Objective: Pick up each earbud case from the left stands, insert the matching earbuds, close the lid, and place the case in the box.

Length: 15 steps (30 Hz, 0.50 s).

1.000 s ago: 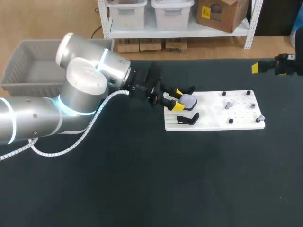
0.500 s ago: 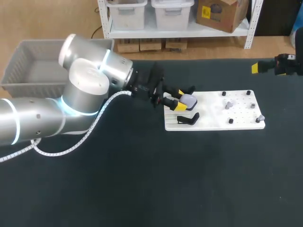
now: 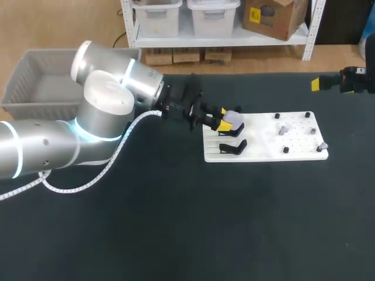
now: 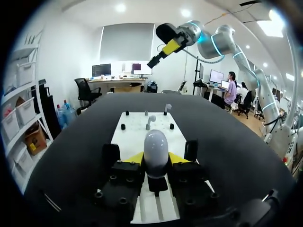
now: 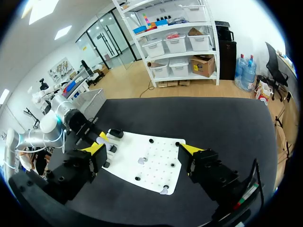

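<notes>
Gripping the pale earbud case [image 4: 155,150] from both sides, the left gripper [image 4: 155,160] holds it over the left end of the white board [image 3: 263,147] on the bench. The case's long axis runs out along the fingers, pointing straight at the small grey earbuds [image 3: 282,130] standing at the board's far end. The right gripper [image 5: 142,148], fingers spread wide and empty, hangs beyond that end, so it looks the better placed to fetch them. The grey box [image 3: 35,104] lies well behind the left arm.
</notes>
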Each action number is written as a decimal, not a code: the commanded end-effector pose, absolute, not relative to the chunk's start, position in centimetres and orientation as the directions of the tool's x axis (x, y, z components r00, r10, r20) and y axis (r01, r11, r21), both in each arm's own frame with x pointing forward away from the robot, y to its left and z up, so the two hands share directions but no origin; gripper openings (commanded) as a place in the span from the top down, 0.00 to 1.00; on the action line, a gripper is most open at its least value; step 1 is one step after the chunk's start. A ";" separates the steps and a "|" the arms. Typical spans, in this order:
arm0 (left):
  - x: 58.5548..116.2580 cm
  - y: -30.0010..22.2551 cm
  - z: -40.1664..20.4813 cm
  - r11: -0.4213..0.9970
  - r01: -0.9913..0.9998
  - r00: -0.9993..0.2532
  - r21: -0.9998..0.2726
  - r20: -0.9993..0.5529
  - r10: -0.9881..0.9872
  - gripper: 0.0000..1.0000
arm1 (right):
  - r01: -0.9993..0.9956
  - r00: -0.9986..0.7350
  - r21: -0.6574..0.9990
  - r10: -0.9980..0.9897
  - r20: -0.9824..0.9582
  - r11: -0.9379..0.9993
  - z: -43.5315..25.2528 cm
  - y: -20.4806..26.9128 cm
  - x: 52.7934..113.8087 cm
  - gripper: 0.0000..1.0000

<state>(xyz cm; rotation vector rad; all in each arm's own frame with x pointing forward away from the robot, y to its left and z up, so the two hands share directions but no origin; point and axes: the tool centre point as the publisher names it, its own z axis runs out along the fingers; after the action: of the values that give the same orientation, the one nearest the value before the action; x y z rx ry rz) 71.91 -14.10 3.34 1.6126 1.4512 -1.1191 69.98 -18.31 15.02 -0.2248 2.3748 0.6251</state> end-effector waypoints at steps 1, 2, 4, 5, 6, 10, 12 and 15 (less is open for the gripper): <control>70.1 -12.7 6.2 -0.098 0.995 0.041 0.007 -0.937 0.347 1.00 | -0.315 -0.765 0.378 0.002 -0.643 0.871 15.0 -18.3 69.9 0.00; 70.0 -12.6 7.0 -0.095 0.995 0.051 0.022 -0.946 0.321 1.00 | -0.315 -0.765 0.378 0.002 -0.643 0.871 15.0 -18.3 69.9 0.00; 69.8 -12.4 8.6 -0.082 0.996 0.063 0.043 -0.963 0.261 1.00 | -0.315 -0.765 0.378 0.002 -0.643 0.871 15.0 -18.3 69.9 0.00; 69.8 -12.3 9.3 -0.079 0.995 0.073 0.056 -0.969 0.238 1.00 | -0.315 -0.765 0.378 0.002 -0.643 0.871 15.0 -18.3 69.9 0.00; 69.7 -12.3 10.1 -0.080 0.994 0.089 0.073 -0.971 0.223 1.00 | -0.315 -0.765 0.378 0.002 -0.643 0.871 15.0 -18.3 69.9 0.00; 69.2 -12.6 12.5 -0.069 0.992 0.113 0.104 -0.983 0.147 1.00 | -0.315 -0.765 0.378 0.002 -0.643 0.871 15.0 -18.3 69.9 0.00; 69.0 -12.9 13.4 -0.063 0.992 0.116 0.109 -0.987 0.115 1.00 | -0.315 -0.765 0.378 0.002 -0.643 0.871 15.0 -18.3 69.9 0.00; 68.5 -13.2 14.3 -0.054 0.992 0.114 0.110 -0.991 0.073 1.00 | -0.315 -0.765 0.378 0.002 -0.643 0.871 15.0 -18.3 69.9 0.00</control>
<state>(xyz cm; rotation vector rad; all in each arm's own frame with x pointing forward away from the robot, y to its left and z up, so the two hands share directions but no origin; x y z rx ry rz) 69.44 -13.39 14.22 1.4380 1.1189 -1.1992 69.98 -18.31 15.02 -0.2249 2.3748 0.6251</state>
